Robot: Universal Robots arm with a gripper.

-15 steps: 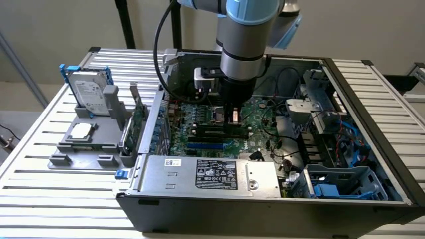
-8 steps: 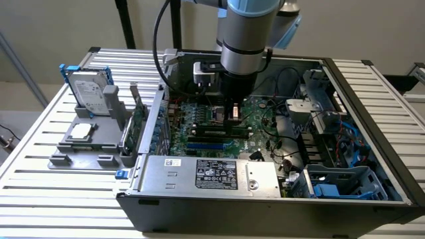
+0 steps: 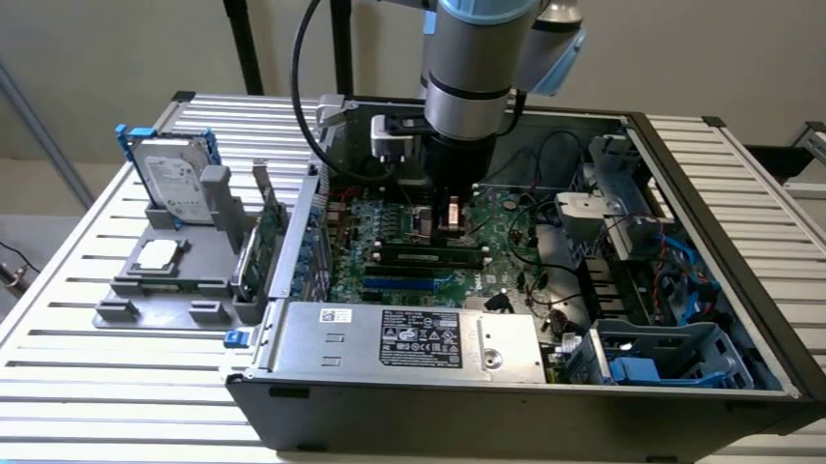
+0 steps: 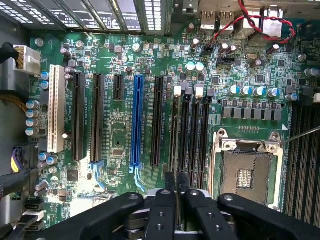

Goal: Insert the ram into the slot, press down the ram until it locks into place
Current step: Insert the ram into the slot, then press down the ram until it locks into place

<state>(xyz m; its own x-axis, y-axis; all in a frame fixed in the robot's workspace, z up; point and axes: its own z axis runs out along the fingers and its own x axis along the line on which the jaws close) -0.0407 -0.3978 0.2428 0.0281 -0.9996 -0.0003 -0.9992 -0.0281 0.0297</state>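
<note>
Between the two dark fingers (image 4: 169, 186) of the hand (image 4: 176, 189), the ram (image 4: 175, 135) shows edge-on as a thin green line. The fingers are drawn close, one beside each flat face, and are still closing on its upper edge. That grip suits a thin card: squeezed on its faces it cannot tip sideways, and the arm can push straight down through it.

Directly under the ram lies the slot (image 4: 172, 145), the first of a group of parallel black memory sockets (image 4: 192, 135). The ram runs along it from end to end, so it is lined up and at least entered. I cannot tell how deep it sits. A white latch (image 4: 177, 91) stands at the slot's far end, but I cannot tell if it has snapped in. So, as a judgement, the pressing step is in hand and locking is unconfirmed.

Beside the sockets is the bare metal processor socket (image 4: 247, 170). On the other side are shorter black expansion slots and one blue slot (image 4: 136, 120), which is not the target.

Seen from the exterior view, the hand (image 3: 452, 220) reaches vertically into the open computer case (image 3: 722, 193). The ram (image 3: 432, 257) stands on the board just below it, behind the silver power supply (image 3: 400, 338). The case lies on its side so the board faces up to the arm. Farther off, at the exterior view's left, a grey holder (image 3: 155, 280) on the slatted counter (image 3: 77, 387) props up a hard drive (image 3: 174, 184).
</note>
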